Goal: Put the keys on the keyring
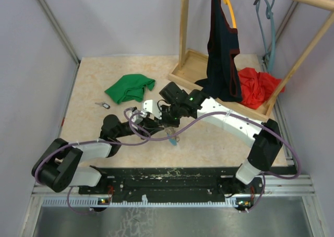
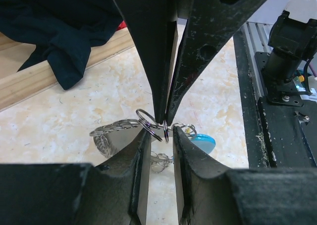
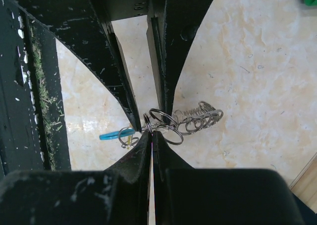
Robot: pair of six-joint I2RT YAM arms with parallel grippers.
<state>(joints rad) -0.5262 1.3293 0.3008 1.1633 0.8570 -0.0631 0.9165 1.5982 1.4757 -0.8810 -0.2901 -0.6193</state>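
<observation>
Speckled beige worktop [image 1: 94,85] below, wooden tray [image 1: 189,64] at the back holding a dark garment's [image 1: 222,64] hem and a red cloth [image 1: 255,88], and mid-worktop my right gripper [image 3: 151,136] clenches the keyring [image 3: 198,118] while my left gripper [image 2: 162,131] straddles it, whether gripping I cannot tell, blue-headed key [image 2: 203,143] alongside.

Table [image 1: 88,127]: pale, mottled surface. A green cloth [image 1: 129,87] lies crumpled on it near the far edge. At the far right stands a wooden rack [image 1: 183,33] with a tray base. A dark garment [image 1: 222,54] hangs from an orange hanger [image 1: 233,13], its hem draped onto the base. A red cloth [image 1: 258,88] lies bunched on the base beside it. A teal hanger [image 1: 267,23] hangs from the rail.
</observation>
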